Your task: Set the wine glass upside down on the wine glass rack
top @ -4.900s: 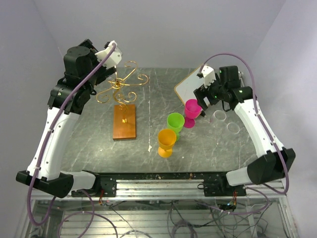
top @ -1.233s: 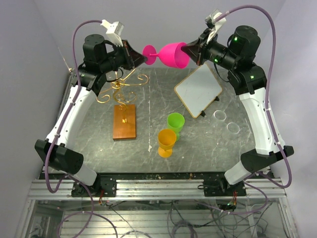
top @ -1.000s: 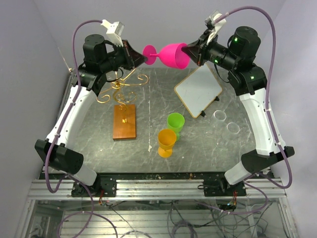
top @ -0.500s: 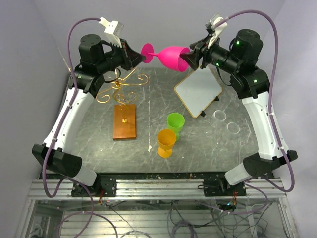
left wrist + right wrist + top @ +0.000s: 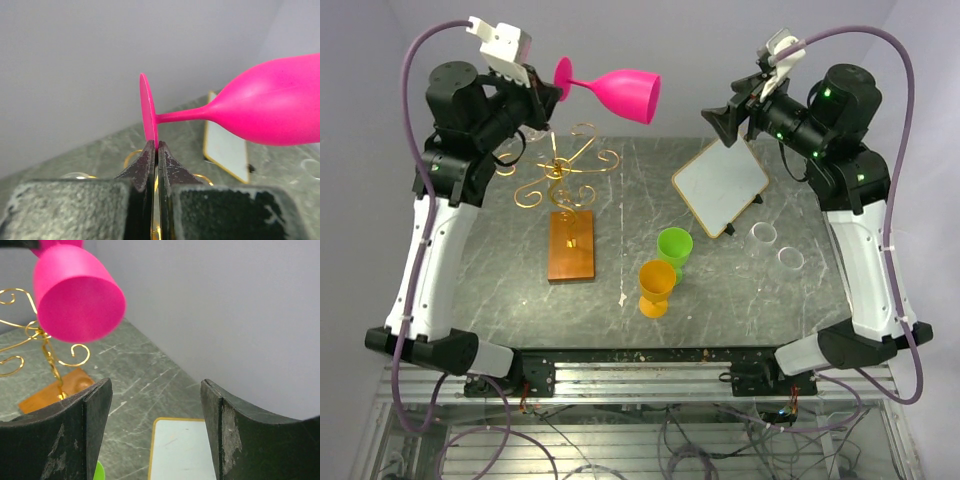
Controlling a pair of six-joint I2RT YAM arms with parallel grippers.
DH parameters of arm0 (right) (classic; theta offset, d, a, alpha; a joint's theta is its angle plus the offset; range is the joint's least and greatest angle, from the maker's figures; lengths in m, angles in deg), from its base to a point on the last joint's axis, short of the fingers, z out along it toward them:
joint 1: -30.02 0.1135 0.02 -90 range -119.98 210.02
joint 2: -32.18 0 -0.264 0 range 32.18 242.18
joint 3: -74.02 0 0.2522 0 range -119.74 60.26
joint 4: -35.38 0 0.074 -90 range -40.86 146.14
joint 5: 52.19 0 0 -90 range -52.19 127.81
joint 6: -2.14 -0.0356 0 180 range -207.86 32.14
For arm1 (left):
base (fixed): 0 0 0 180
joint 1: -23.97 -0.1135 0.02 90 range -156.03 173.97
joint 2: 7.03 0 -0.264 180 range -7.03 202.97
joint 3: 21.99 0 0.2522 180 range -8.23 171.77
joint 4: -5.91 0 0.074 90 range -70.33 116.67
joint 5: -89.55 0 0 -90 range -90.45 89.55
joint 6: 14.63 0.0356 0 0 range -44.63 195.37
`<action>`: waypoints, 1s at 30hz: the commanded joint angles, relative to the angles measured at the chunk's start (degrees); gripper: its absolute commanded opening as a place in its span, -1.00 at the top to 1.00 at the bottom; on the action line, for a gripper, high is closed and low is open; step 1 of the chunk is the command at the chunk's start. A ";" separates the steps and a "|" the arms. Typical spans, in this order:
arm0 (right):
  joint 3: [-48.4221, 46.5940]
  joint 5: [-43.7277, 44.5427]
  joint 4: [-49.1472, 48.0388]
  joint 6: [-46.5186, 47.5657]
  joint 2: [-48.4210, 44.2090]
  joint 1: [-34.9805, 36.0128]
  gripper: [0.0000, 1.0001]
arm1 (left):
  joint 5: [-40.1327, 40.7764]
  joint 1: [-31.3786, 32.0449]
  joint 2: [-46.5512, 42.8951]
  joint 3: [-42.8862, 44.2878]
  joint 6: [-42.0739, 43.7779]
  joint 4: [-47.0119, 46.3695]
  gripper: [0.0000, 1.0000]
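Pink wine glass (image 5: 620, 93) hangs in the air on its side, above the one gold wire rack (image 5: 565, 175), with the left gripper (image 5: 156, 147) pinched tight on the edge of its foot. Right gripper (image 5: 156, 387) gapes wide with nothing in it, facing the bowl and not touching. Down on the table (image 5: 770, 300) there's one green glass (image 5: 674, 245), one orange glass (image 5: 657, 285), one white board (image 5: 720, 185) and two clear rings (image 5: 762, 234).

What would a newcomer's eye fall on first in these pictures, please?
The pink wine glass, held sideways high above the table, its foot pinched in the left gripper. Below it stands the gold wire rack on its wooden base, and the right gripper hangs open and empty nearby.
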 commanded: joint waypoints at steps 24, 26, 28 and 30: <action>16.49 12.33 6.42 18.67 -9.13 -1.78 -0.58 | 37.44 -14.76 -13.37 9.57 55.10 21.73 0.86; 17.30 12.25 6.63 18.86 -9.30 -1.79 -0.58 | 40.83 -15.94 -13.84 8.32 58.60 22.12 0.86; 17.86 12.11 6.66 18.97 -9.52 -1.79 -0.59 | 43.70 -16.65 -14.12 6.55 61.62 22.59 0.86; 18.25 12.01 6.83 19.06 -9.63 -1.76 -0.59 | 46.24 -17.17 -14.26 4.79 64.19 22.78 0.86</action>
